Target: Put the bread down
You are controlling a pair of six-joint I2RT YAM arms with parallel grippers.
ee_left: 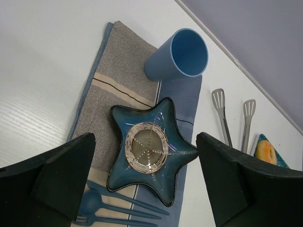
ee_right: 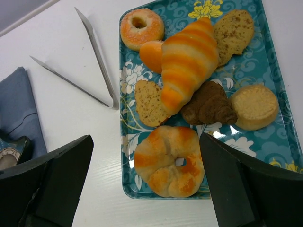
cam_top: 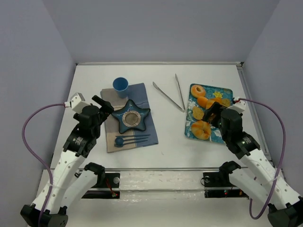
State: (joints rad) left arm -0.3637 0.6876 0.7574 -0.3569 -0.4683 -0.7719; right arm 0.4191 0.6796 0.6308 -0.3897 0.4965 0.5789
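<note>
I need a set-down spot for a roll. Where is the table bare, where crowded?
Bare table lies between placemat and tray, nearer than the tongs, and left of the placemat. Crowded: the tray is full of bread; the placemat carries cup, star dish and cutlery.

In the top view the right gripper (cam_top: 211, 112) covered the middle of the tray (cam_top: 226, 90), so most of the croissant (ee_right: 187, 56) and all of the dark bun (ee_right: 208, 104) were hidden there. In the left wrist view only a corner of that tray showed at the right edge. One doughnut (ee_left: 265, 151) was partly cut off. The tongs (ee_left: 221, 113) were partly hidden behind a finger (ee_left: 236, 189) of the left gripper (ee_left: 145, 139), and the blue cutlery (ee_left: 92, 202) lay partly behind the other. In the right wrist view the star dish (ee_right: 12, 151) was a sliver at the left edge, which also cut off the napkin (ee_right: 19, 104).
</note>
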